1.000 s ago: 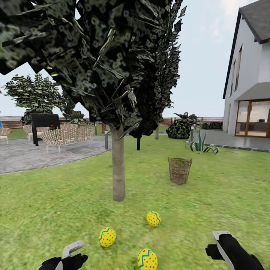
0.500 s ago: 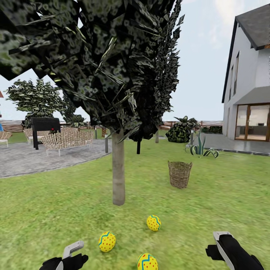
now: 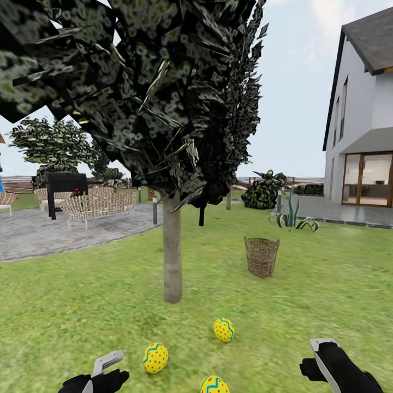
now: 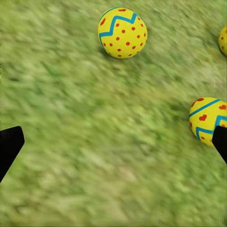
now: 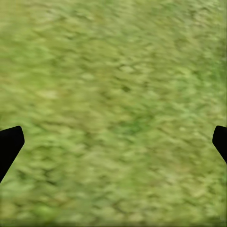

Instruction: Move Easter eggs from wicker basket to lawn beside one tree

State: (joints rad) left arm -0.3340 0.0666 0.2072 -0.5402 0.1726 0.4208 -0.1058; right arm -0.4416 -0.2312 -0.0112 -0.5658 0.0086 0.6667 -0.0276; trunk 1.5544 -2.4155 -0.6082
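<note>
Three yellow Easter eggs with blue zigzags and red dots lie on the lawn point(image 3: 82, 305) in front of the tree point(image 3: 172, 256): one point(image 3: 224, 329) right of the trunk, one point(image 3: 155, 357) nearer me, one point(image 3: 214, 385) at the picture's lower edge. The wicker basket point(image 3: 261, 256) stands upright on the grass, right of and beyond the trunk. My left gripper point(image 3: 106, 367) hangs open low on the left; its wrist view has an egg point(image 4: 122, 32) ahead and another egg point(image 4: 208, 120) by one finger. My right gripper point(image 3: 323, 355) is open over bare grass point(image 5: 113, 104).
A grey paved patio point(image 3: 33, 234) with pale woven chairs point(image 3: 98, 203) and a black grill point(image 3: 64, 185) lies at the back left. A white house point(image 3: 363, 147) stands on the right, with a spiky plant point(image 3: 292, 215) and a dark bush point(image 3: 263, 191) before it. Open grass surrounds the tree.
The whole head view has shifted a little, so the tree, the basket and the eggs sit lower in the picture. The eggs lie where they were, and both grippers stay open.
</note>
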